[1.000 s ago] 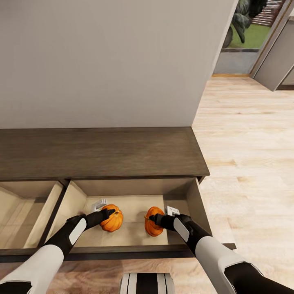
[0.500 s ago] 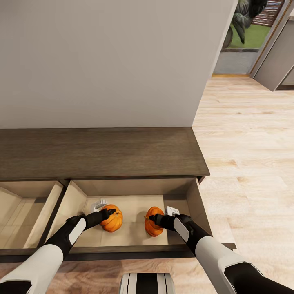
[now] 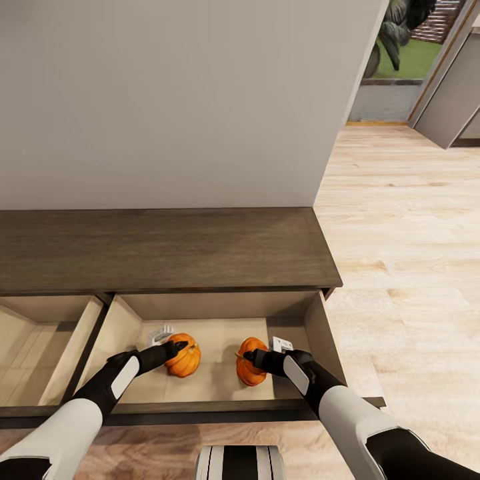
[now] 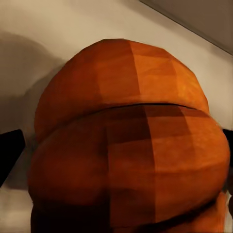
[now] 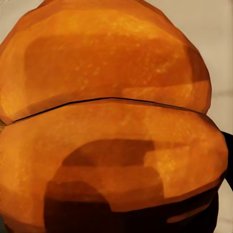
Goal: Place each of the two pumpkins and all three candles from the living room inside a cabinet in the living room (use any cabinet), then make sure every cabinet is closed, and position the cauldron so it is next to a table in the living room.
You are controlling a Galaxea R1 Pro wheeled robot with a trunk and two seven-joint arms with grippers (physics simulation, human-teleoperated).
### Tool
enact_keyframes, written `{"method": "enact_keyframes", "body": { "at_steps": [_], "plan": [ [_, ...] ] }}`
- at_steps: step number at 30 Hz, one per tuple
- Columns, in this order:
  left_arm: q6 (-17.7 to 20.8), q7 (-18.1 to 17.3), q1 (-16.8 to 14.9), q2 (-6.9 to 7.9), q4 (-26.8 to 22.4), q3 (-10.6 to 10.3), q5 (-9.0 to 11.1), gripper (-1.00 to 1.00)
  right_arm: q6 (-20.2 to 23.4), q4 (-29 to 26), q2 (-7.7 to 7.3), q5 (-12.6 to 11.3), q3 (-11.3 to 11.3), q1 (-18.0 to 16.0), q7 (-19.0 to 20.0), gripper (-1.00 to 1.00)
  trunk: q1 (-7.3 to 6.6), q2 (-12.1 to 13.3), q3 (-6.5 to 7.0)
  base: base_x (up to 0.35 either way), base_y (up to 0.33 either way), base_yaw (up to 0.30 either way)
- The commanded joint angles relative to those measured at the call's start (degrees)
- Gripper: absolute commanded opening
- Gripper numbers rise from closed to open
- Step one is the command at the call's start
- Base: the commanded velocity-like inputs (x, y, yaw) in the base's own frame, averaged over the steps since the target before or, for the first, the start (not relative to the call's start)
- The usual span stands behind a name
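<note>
Orange on pale beige: both pumpkins sit inside the open right-hand drawer (image 3: 313, 327) of the dark brown cabinet (image 3: 167, 250), so that part of the task looks close to done, pending release. Left gripper (image 3: 175, 347) is at the left pumpkin (image 3: 184, 357), dark fingertips over its top and near side; right gripper (image 3: 252, 357) is at the right pumpkin (image 3: 250, 363), fingers touching its top and the flank facing the arm. From the head view, each pumpkin lies just ahead of and partly under its gripper, resting on or just above the drawer floor; can't tell which. Left wrist view: pumpkin (image 4: 126, 141) sits between the dark fingers (image 4: 8, 153), close against the camera. Right wrist view: same story, pumpkin (image 5: 109, 116) right up against the lens. Jaws look spread about a pumpkin's width on both sides, but whether they're clamping or already let go, I can't tell. Pumpkins are well apart from each other, bare drawer floor between them. Left to do, as I judge it: free both grippers and back out, stow three candles, shut this drawer and the open one (image 3: 40, 347) beside it, then park the cauldron by a table.
</note>
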Motion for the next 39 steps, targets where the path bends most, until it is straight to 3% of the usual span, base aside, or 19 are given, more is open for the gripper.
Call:
{"method": "enact_keyframes", "body": {
  "at_steps": [1,15,31,39],
  "plan": [
    [0.26,0.06,0.15,0.14,1.21,-0.29,0.5,1.0,0.2,-0.06,-0.02,-0.07,0.2,0.0,-0.05,-1.0,0.0,-0.01,-0.05,0.0,0.0,0.0],
    [0.33,0.07,0.15,3.52,-2.35,-0.27,0.89,1.0,0.2,-0.06,-0.02,-0.07,0.21,0.0,-0.08,-1.0,0.0,-0.01,-0.05,0.0,0.0,0.0],
    [0.4,-0.1,0.15,4.87,-4.57,-0.25,0.99,1.0,0.2,-0.06,-0.02,-0.07,0.22,0.0,-0.08,-1.0,0.0,-0.01,-0.05,0.0,0.0,0.0],
    [0.41,-0.19,0.15,4.29,-4.85,-0.39,0.97,1.0,0.11,-0.06,-0.02,-0.03,0.26,-0.02,0.02,-1.0,0.0,-0.01,-0.05,0.0,0.0,0.0]
  ]
}}
